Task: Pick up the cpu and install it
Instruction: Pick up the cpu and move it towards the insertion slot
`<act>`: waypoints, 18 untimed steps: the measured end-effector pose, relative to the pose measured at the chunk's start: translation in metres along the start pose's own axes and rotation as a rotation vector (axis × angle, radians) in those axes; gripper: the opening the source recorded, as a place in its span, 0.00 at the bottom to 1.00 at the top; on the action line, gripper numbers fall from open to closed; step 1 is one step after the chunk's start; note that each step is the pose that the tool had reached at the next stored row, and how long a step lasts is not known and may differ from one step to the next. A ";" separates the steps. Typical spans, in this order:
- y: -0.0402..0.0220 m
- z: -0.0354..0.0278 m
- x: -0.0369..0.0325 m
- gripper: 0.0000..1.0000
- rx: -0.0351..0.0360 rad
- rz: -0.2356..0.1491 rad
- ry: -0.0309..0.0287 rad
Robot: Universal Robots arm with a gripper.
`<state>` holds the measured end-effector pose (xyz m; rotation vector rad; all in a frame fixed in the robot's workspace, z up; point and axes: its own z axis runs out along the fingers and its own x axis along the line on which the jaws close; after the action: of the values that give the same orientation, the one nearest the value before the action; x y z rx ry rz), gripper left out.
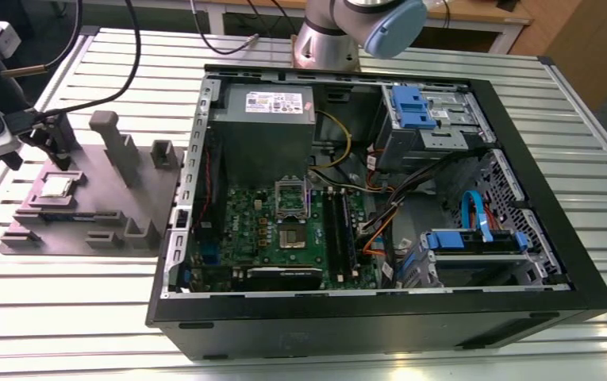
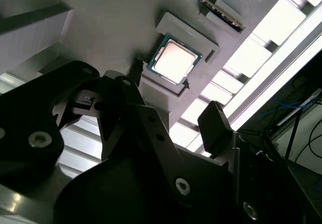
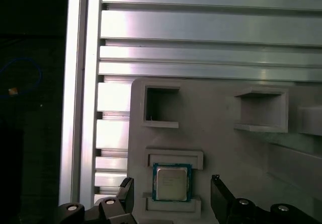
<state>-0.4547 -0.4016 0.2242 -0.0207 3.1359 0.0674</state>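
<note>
The cpu (image 1: pixel 58 186) is a small silvery square chip lying in a shallow recess of the grey block (image 1: pixel 123 208), on the exterior view's left. My gripper (image 1: pixel 36 155) hangs just above it, open, with nothing between its fingers. In both wrist views the cpu (image 2: pixel 173 59) (image 3: pixel 171 182) sits flat in its pocket, and the two dark fingertips (image 2: pixel 215 125) (image 3: pixel 220 195) stand apart on either side of it without touching it. The green board's metal socket frame (image 1: pixel 290 213) lies inside the open computer case (image 1: pixel 515 182).
The grey block carries upright posts (image 1: pixel 107 139) and other pockets (image 3: pixel 161 105) close to the gripper. It rests on a slatted aluminium table (image 1: pixel 71 317). The case holds a power supply (image 1: pixel 269 111), blue drive brackets (image 1: pixel 414 107) and loose cables (image 1: pixel 388 218). The arm's base (image 1: pixel 330 40) stands behind the case.
</note>
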 end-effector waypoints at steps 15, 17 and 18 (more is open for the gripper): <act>-0.0006 0.0114 0.0001 0.62 0.0005 0.000 0.0002; -0.0010 0.0130 0.0002 0.62 0.0010 0.000 0.0003; -0.0012 0.0138 0.0002 0.62 0.0012 0.000 0.0004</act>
<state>-0.4548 -0.4022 0.2103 -0.0208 3.1363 0.0655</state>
